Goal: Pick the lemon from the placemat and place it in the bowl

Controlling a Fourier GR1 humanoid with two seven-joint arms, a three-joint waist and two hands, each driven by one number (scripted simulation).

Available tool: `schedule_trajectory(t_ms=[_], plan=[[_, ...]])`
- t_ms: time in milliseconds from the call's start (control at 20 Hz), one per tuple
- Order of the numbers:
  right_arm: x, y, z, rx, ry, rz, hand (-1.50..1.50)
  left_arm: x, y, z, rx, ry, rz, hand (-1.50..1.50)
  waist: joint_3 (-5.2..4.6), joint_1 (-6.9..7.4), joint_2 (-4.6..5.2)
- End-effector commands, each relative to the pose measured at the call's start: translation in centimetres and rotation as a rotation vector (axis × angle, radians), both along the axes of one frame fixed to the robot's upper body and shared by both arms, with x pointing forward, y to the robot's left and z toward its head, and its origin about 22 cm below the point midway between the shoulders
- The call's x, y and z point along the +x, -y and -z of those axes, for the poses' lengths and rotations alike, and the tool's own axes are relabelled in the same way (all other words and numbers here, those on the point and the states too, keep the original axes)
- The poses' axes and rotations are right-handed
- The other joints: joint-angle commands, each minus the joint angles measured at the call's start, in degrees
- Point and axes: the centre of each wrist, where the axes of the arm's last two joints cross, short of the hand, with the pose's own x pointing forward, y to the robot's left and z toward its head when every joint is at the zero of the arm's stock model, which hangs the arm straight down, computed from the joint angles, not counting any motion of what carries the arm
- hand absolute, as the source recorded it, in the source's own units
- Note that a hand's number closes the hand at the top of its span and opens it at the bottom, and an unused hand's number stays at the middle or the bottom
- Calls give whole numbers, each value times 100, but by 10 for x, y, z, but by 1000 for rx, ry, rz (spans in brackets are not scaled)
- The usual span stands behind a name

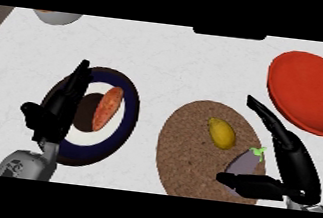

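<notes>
Lemon (221, 133) on the placemat (181, 153), my right hand (292, 163) open beside it.

The lemon lies near the middle of the round brown placemat, an eggplant (246, 162) just beside it, and the red bowl (309, 92) sits off to the right. My right hand hovers at the mat's right edge, fingers straight and spread from the thumb, which may be brushing the eggplant, hard to tell. My left hand (54, 111) rests open, fingers straight, over the dark-rimmed plate (128, 117) with its sweet potato (107, 107).

Sweet potato (107, 107) on dark-rimmed plate (128, 127); eggplant (245, 163); pale vessel (56, 17) top-left.
</notes>
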Motion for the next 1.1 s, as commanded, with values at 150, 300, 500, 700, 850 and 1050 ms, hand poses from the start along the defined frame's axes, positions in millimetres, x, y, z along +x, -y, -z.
schedule_trajectory(t_ms=[150, 300, 500, 700, 850, 1050], plan=[[-8, 15, -66, -183, -84, 100, -150, -14, -1, -2, -8, 1, 22, 0, -6, 34, -11], [4, 11, -91, -242, -157, 74, -150, -4, 7, 5, -17, 5, 28, 0, -7, 49, 6], [7, 5, -95, -325, -300, 54, -150, 5, 1, -4, -3, -8, 11, 0, -6, 55, 9], [25, -1, -73, -409, -417, 48, -150, -3, 1, 6, -16, -26, 23, 0, -2, 81, 16], [26, -19, -73, -474, -474, 30, -150, 3, 4, 3, 4, -5, 7, 0, -2, 64, 13], [30, -7, -32, -482, -510, 9, -150, 11, 11, -1, 5, -12, 16, 0, 1, 43, 17]])
